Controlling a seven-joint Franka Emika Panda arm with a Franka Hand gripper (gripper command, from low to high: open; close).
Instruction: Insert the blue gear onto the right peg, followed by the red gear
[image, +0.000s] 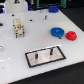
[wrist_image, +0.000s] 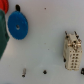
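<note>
The blue gear (image: 57, 31) lies flat on the white table toward the exterior view's right; it also shows in the wrist view (wrist_image: 18, 25). Just beside it, further to the right, sits the smaller red gear (image: 71, 35); a red shape cut by the wrist view's edge (wrist_image: 2, 10) may be the same gear. The grey black-rimmed plate (image: 56, 53) lies nearer the front. On it stands the right peg (image: 50, 50), thin and dark, and a similar dark left peg. Both pins are bare. No gripper or fingers show in the exterior view.
A cream ribbed block (image: 18, 27) stands upright at the exterior view's left, also visible in the wrist view (wrist_image: 72, 52). A small dark stub (image: 46, 17) stands behind the gears. A green gripper finger is cut by the wrist view's edge. Dark clutter lines the table's far edge.
</note>
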